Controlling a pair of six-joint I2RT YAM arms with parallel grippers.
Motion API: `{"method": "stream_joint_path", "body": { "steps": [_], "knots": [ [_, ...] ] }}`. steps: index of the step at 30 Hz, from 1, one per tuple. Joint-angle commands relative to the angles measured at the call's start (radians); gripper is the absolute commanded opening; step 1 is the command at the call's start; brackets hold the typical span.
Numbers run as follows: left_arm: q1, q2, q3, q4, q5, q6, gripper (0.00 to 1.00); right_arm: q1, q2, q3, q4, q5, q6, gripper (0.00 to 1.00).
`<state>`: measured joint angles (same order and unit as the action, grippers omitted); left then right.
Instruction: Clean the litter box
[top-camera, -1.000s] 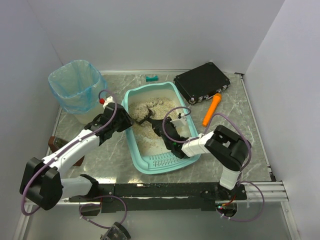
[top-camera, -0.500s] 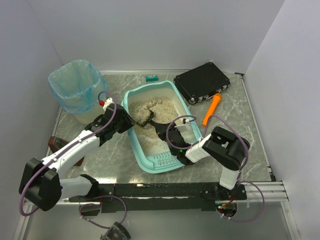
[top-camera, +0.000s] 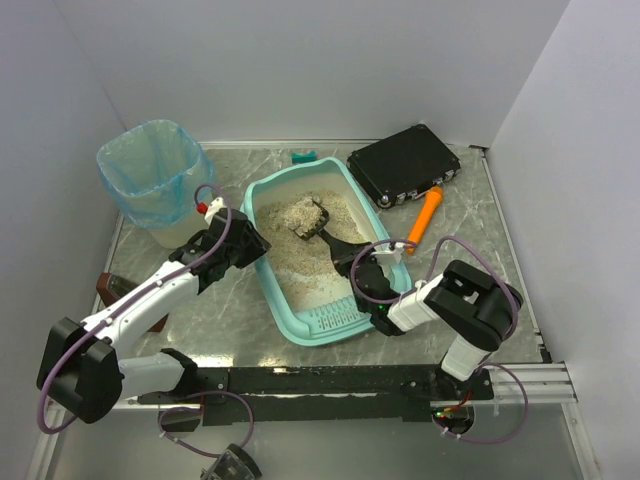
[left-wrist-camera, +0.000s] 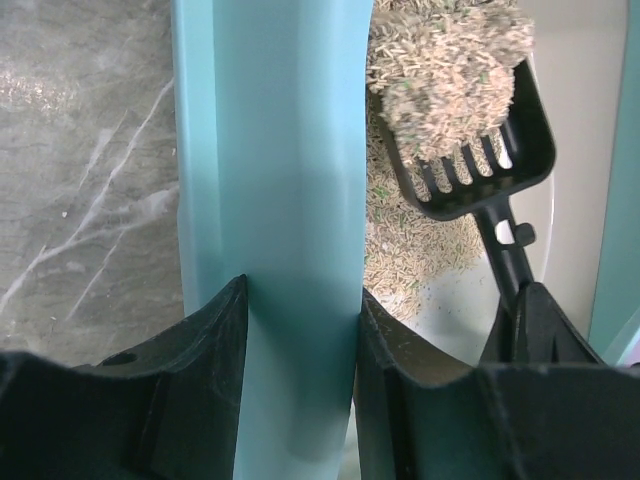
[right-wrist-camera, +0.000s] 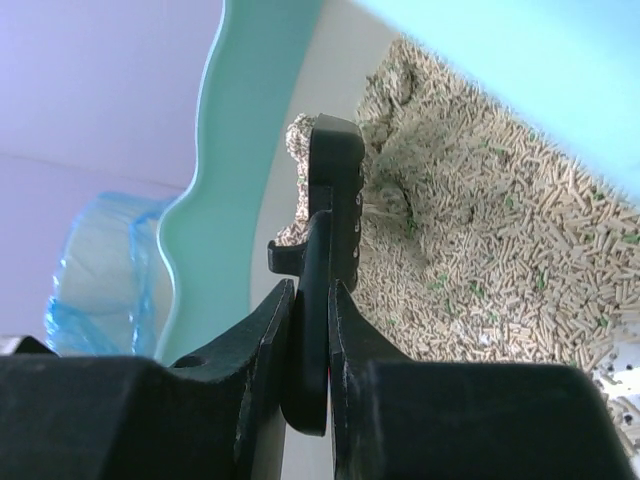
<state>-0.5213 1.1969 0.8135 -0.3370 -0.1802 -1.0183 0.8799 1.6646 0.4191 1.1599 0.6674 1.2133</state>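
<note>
The right arm covered part of the litter box's (top-camera: 330, 322) near right rim. The box lay mid-bench (top-camera: 230, 310), ribbed lip nearest. The right pincer (right-wrist-camera: 310, 300) was closed tight on the black scoop's (left-wrist-camera: 470, 130) handle, whose end vanished between the fingers. The left pincer (left-wrist-camera: 300, 300), partly spread, clamped the box's left wall from both sides. Litter heaped the scoop at the far end. Beyond, a blue-bagged bin (top-camera: 150, 175) and a black case (top-camera: 403, 165) crowded the far corners.

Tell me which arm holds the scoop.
The right arm: its jaws are shut on the handle of the black scoop. The left arm has its jaws clamped on the litter box rim instead.
</note>
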Motion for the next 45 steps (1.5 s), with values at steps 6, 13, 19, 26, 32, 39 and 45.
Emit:
{"method": "stream_joint_path", "body": {
  "steps": [6,13,19,26,32,39,45],
  "knots": [
    [0.0,-0.025,-0.033,-0.14,0.045,-0.054,0.05,-0.018,-0.106,-0.057,0.204,-0.019,0.055,0.0],
    [0.0,-0.016,0.012,-0.132,0.042,0.0,0.11,-0.054,-0.271,-0.106,0.046,-0.103,0.168,0.0],
    [-0.002,-0.039,0.026,-0.14,0.025,0.037,0.24,-0.078,-0.482,-0.109,-0.34,-0.189,0.229,0.0],
    [-0.003,-0.059,0.052,-0.143,0.021,0.073,0.39,-0.093,-0.661,-0.134,-0.552,-0.209,0.229,0.0],
    [-0.002,-0.068,0.065,-0.128,0.05,0.101,0.75,-0.101,-0.784,-0.174,-0.614,-0.178,0.201,0.0],
    [-0.003,-0.12,0.065,-0.161,0.051,0.119,0.99,-0.152,-0.723,-0.203,-0.336,-0.296,0.127,0.0],
    [-0.003,-0.207,0.058,-0.207,0.01,0.132,0.97,-0.216,-0.852,-0.2,-0.551,-0.405,0.181,0.0]
  ]
}}
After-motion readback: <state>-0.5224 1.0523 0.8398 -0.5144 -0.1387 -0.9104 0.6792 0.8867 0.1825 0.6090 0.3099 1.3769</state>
